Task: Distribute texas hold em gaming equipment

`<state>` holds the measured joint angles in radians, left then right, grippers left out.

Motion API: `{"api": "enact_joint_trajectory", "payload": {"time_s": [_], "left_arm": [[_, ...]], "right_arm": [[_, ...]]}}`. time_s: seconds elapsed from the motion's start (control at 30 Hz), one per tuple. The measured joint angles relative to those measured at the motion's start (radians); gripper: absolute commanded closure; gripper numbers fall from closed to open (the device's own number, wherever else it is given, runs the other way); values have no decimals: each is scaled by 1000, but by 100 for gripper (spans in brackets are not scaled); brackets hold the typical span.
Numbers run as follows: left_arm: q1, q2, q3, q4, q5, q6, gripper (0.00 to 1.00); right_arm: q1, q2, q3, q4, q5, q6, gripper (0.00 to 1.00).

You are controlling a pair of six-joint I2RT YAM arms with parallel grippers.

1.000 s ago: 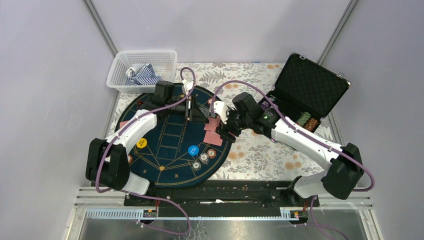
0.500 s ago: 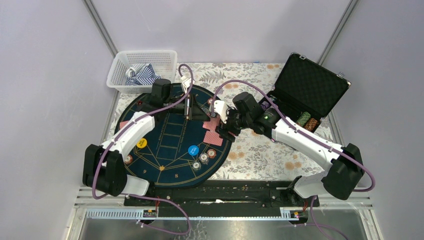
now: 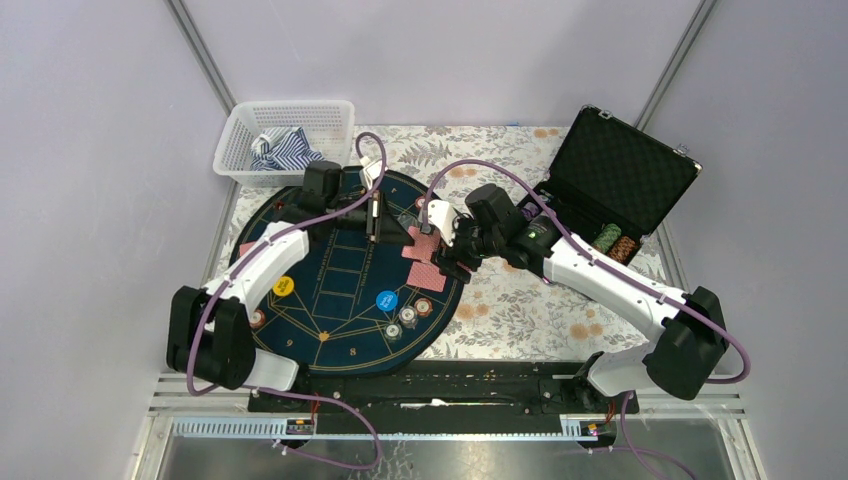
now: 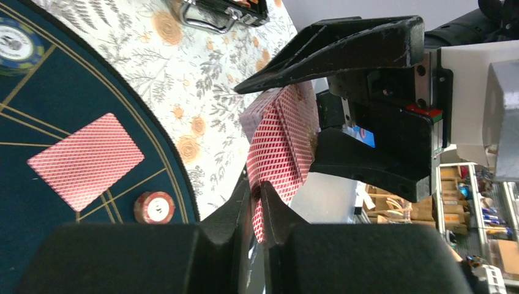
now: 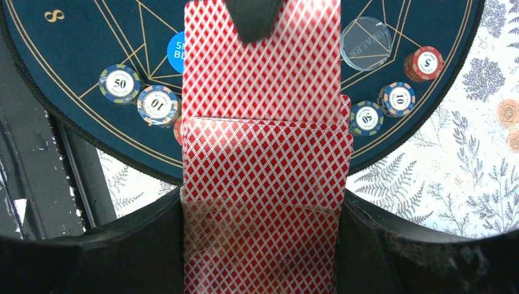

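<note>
My right gripper (image 5: 262,211) is shut on a deck of red-backed playing cards (image 5: 266,165), held upright over the right rim of the dark blue mat (image 3: 340,300). The deck's top card (image 5: 263,67) stands higher than the rest. My left gripper (image 4: 262,191) is shut on that card's edge (image 4: 278,153), facing the right gripper (image 3: 432,240) over the mat. One card lies face down on the mat below. Poker chips (image 5: 158,104), a blue disc (image 3: 387,300), a yellow disc (image 3: 284,287) and a clear disc (image 5: 367,38) lie on the mat.
An open black case (image 3: 615,180) with chip stacks (image 3: 612,242) stands at the right rear. A white basket (image 3: 285,140) holding striped cloth sits at the left rear. Another card (image 3: 246,248) lies at the mat's left rim. A floral cloth (image 3: 520,310) covers the table.
The left gripper has drawn slightly back to the left and its jaws have closed on the deck's top card. The right arm and the deck have stayed in place.
</note>
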<state>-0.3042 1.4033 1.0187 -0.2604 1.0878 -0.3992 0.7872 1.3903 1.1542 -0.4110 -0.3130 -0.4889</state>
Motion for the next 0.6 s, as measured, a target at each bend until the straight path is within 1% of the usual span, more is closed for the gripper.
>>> {"api": "enact_joint_trajectory", "payload": {"time_s": [0.07, 0.4, 0.6], "left_arm": [[20, -6, -2, -1, 1, 1, 100], [133, -57, -66, 38, 33, -58, 100], [302, -121, -117, 128, 5, -140, 100]], "right_arm": [[0, 0, 0, -2, 9, 0, 83], [0, -11, -3, -1, 21, -1, 84], [0, -24, -4, 3, 29, -1, 84]]}}
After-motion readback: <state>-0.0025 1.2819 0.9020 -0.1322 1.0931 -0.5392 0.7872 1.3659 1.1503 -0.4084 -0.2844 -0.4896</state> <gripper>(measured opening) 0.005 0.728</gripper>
